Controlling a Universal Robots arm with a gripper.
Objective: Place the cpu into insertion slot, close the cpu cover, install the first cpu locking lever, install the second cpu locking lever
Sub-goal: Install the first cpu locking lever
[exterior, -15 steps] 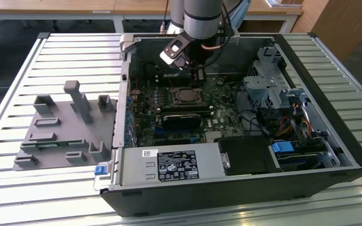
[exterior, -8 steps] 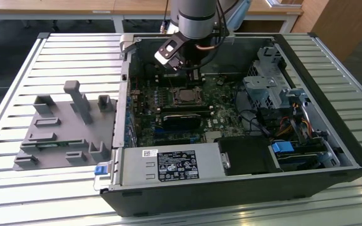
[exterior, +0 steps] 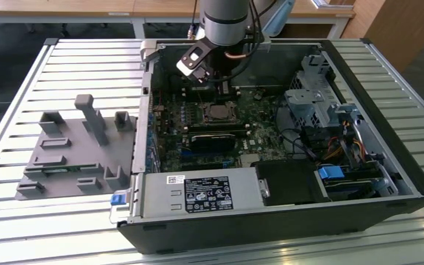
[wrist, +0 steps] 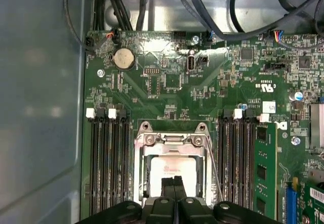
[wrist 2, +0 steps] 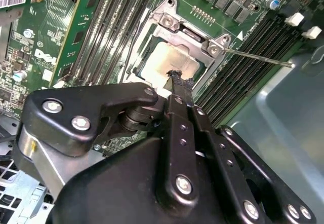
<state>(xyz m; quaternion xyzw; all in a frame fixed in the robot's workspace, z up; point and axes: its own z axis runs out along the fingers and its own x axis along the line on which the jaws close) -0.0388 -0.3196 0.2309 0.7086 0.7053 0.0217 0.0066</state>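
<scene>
The cpu, a pale silvery square, lies in the insertion slot on the green board. The cpu cover, a silvery frame, appears to lie flat around it. My gripper hangs right over the chip's face with its black fingers pressed together and nothing between them. One thin locking lever sticks out from a socket corner across the memory slots. Another thin wire lever runs along the opposite side.
Memory slots flank the socket on both sides. In the exterior view a black block sits below the socket, a power supply lies in front, a drive cage stands on that view's right, and a grey fixture tray rests outside the case.
</scene>
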